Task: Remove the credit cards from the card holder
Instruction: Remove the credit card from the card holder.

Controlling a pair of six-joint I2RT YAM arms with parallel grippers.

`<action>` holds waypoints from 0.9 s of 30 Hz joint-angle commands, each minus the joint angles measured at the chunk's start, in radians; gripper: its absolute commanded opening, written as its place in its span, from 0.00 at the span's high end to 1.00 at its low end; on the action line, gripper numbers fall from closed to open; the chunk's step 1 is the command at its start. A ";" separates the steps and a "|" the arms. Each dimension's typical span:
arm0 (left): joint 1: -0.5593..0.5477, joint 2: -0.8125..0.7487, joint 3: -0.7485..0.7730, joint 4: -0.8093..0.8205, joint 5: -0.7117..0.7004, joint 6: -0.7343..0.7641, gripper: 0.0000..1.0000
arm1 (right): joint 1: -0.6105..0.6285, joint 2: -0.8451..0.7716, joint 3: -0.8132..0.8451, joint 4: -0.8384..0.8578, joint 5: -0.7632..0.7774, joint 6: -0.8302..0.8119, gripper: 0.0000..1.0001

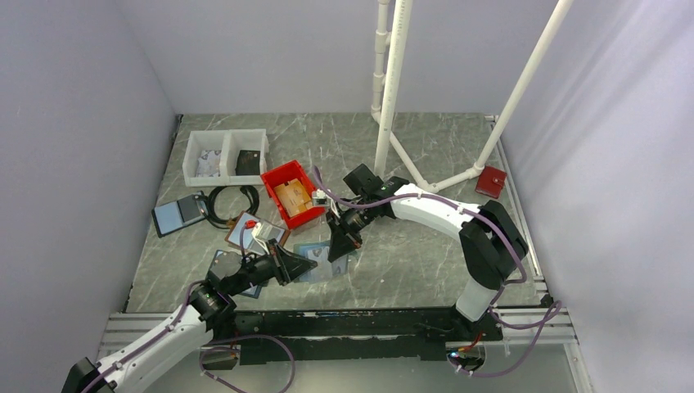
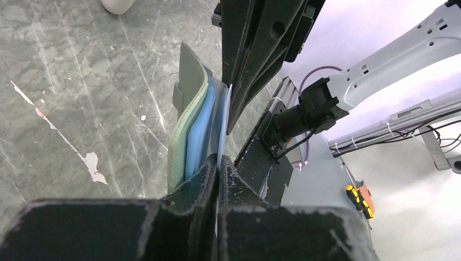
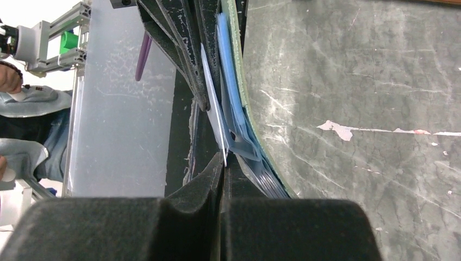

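Two pairs of jaws meet on the card holder (image 2: 182,136), which stands edgewise over the surface (image 2: 81,81). The left gripper (image 2: 218,163) is clenched on a thin pale sheet (image 3: 213,103), and the right gripper (image 3: 224,163) pinches that sheet's opposite end. The holder's teal-edged covers bow away just beside both jaws. I cannot tell whether the sheet is a card or a pocket. This looks like the extraction step. Next, one arm should anchor while the other draws straight out.
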State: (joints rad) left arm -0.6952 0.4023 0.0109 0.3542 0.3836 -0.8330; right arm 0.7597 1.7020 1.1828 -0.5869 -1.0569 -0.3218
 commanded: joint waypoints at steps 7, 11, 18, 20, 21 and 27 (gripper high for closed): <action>0.001 -0.008 0.022 -0.017 0.014 -0.005 0.91 | -0.023 0.018 0.020 0.014 0.043 -0.026 1.00; 0.000 -0.018 0.016 -0.030 -0.001 -0.008 1.00 | -0.025 0.028 0.023 0.007 0.064 -0.032 1.00; 0.001 -0.113 0.008 -0.143 -0.044 -0.014 1.00 | -0.028 0.037 0.024 -0.006 0.091 -0.051 1.00; 0.000 -0.153 0.010 -0.183 -0.051 -0.013 1.00 | -0.029 0.042 0.024 -0.008 0.095 -0.055 1.00; 0.000 -0.176 0.012 -0.206 -0.054 -0.010 1.00 | -0.030 0.045 0.024 -0.009 0.095 -0.056 1.00; 0.000 -0.309 0.038 -0.403 -0.095 0.003 1.00 | -0.034 0.049 0.025 -0.015 0.102 -0.066 1.00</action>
State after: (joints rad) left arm -0.6949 0.1692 0.0109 0.0631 0.3138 -0.8326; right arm 0.7364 1.7428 1.1828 -0.6014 -0.9836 -0.3523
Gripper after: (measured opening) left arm 0.009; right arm 0.009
